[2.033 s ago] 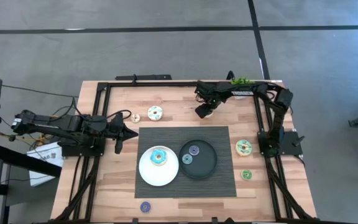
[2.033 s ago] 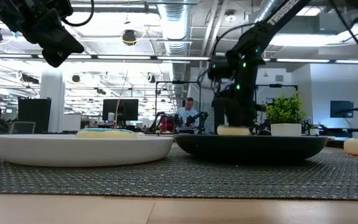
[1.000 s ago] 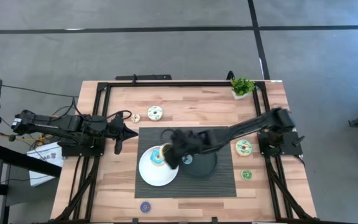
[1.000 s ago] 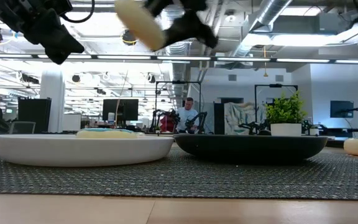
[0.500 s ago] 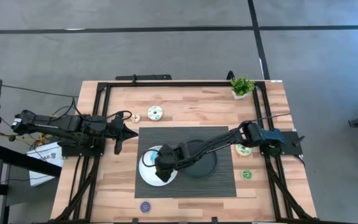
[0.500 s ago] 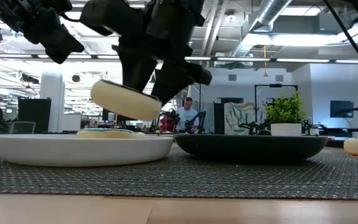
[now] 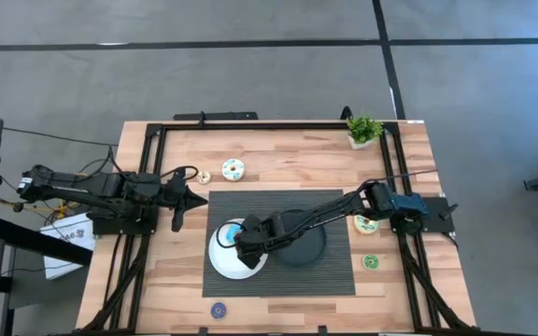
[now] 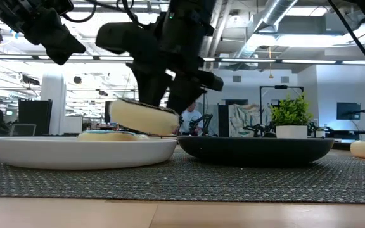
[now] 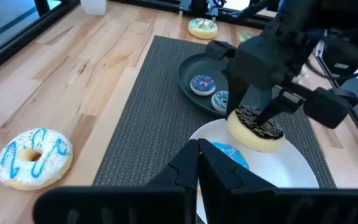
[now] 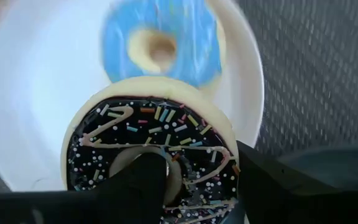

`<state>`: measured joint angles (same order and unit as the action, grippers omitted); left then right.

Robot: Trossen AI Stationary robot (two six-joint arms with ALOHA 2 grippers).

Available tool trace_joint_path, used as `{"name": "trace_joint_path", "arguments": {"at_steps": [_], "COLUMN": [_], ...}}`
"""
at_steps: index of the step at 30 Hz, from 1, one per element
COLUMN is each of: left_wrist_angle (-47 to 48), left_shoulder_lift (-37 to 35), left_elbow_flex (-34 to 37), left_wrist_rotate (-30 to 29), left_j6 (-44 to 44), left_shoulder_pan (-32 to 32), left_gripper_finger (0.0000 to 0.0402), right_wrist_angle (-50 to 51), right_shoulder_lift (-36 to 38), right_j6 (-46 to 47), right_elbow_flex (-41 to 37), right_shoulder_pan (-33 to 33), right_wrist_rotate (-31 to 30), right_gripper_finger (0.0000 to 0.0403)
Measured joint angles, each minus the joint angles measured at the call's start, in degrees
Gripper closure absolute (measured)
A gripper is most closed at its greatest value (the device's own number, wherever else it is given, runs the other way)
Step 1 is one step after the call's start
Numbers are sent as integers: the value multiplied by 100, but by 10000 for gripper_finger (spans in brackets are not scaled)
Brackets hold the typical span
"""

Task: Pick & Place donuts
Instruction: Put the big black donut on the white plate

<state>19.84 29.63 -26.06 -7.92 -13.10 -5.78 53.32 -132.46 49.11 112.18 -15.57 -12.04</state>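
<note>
From above, my right gripper (image 7: 248,245) reaches across the dark mat (image 7: 334,273) over the white plate (image 7: 220,262); my left gripper (image 7: 183,198) waits beside the mat, and it is shut. At table height, I hold the chocolate donut (image 8: 143,116) tilted just above the blue donut (image 8: 109,135) lying on that plate. My left wrist shows two small donuts in the black plate (image 9: 190,65) and a white donut (image 9: 32,156) on the wood. My right wrist shows one finger in the chocolate donut's hole and the other outside its rim.
</note>
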Motion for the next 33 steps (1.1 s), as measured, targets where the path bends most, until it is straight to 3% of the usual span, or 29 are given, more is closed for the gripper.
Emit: {"name": "trace_joint_path", "arguments": {"at_steps": [16,33], "left_wrist_angle": [2,4], "left_shoulder_lift": [-2,0], "left_elbow_flex": [0,0], "left_wrist_rotate": [0,0], "left_j6": [0,2], "left_shoulder_pan": [0,0], "left_gripper_finger": [401,401], "right_wrist_angle": [-141,-236], "right_shoulder_lift": [-3,-1], "right_j6": [-9,-36], "right_elbow_flex": [2,2], "right_shoulder_pan": [44,44], "right_wrist_rotate": [10,240], "right_gripper_finger": [161,156]}}
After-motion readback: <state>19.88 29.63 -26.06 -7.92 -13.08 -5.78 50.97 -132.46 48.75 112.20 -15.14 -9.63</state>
